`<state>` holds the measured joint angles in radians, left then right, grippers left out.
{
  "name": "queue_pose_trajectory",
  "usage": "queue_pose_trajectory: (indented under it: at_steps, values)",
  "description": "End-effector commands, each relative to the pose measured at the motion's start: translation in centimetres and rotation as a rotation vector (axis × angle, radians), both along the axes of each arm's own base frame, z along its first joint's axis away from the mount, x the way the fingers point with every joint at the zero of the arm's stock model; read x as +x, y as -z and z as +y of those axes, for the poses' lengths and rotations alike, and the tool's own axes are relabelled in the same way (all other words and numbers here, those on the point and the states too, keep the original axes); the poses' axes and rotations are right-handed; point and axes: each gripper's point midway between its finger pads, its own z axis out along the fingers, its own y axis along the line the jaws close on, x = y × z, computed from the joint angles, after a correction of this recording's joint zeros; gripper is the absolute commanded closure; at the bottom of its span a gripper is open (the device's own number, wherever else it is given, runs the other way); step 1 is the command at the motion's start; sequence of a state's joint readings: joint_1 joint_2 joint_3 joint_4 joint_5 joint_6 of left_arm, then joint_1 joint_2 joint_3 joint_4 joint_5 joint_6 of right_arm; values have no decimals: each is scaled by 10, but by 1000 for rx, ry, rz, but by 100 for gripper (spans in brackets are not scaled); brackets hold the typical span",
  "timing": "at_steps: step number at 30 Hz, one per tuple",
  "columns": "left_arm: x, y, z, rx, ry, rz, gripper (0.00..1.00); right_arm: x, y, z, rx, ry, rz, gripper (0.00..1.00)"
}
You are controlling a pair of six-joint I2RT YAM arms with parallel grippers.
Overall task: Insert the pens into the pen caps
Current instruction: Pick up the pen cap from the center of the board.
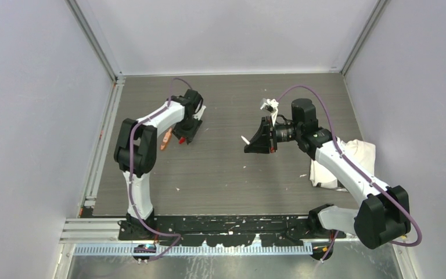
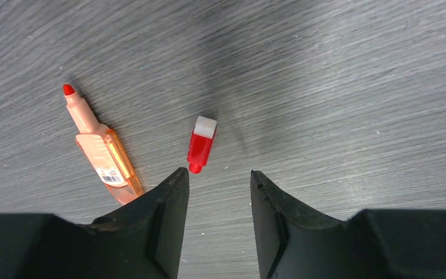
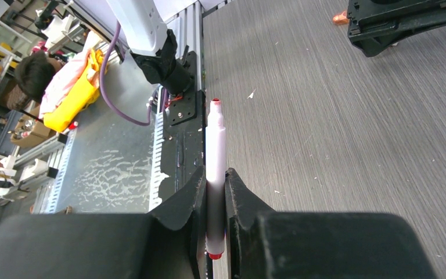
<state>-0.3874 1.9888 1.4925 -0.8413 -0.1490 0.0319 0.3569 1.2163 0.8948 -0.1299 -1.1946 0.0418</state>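
Table (image 1: 226,174): dark grey, wood-grain top; fills the middle of the top view between pale walls.
Left gripper (image 2: 218,174): in the upper left of the tabletop in the top view (image 1: 184,135), pointed down at the surface. Jaws stand moderately apart with nothing between them.
Red cap (image 2: 201,145): short red tube with a white end, lying flat on the table at the centre of the left wrist view. Its white end points up the frame. Its rounded red end lies just beyond the fingertips, nearest the finger on the frame's left; contact cannot be told.
Orange pen (image 2: 101,154): translucent orange body with a barcode label and a bare red felt tip. It lies flat, left of the red cap and apart from it, tip toward the upper left of the frame. Its lower end is hidden behind the left-hand finger. In the top view it shows as an orange streak (image 1: 165,139) just left of the left gripper.
Right gripper (image 3: 215,177): held above the table right of centre in the top view (image 1: 255,142), turned sideways toward the left arm. Jaws are closed narrowly on the white pen.
White pen (image 3: 215,151): thin white body, red at both ends, clamped between the fingers. Its uncapped tip sticks out past the fingertips toward the upper middle of the right wrist view.
White cloth (image 1: 354,154): crumpled heap at the right edge of the table, partly under the right arm.
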Motion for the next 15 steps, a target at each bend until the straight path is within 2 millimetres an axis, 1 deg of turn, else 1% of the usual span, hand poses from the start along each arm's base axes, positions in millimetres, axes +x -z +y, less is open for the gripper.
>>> queue_pose_trajectory:
  at_steps: [1,4,7,10,15]
  values:
    - [12,-14,1,-30,28,-4,55,6,-13,1,16,2,-59,99]
    - [16,-13,-1,-57,28,2,55,6,-12,1,15,1,-57,99]
    - [18,-7,1,-67,24,30,56,6,-11,1,14,2,-53,99]
    - [16,-1,0,-77,21,61,58,7,-11,1,13,4,-55,99]
    - [15,4,4,-73,10,83,62,7,-10,1,12,4,-51,99]
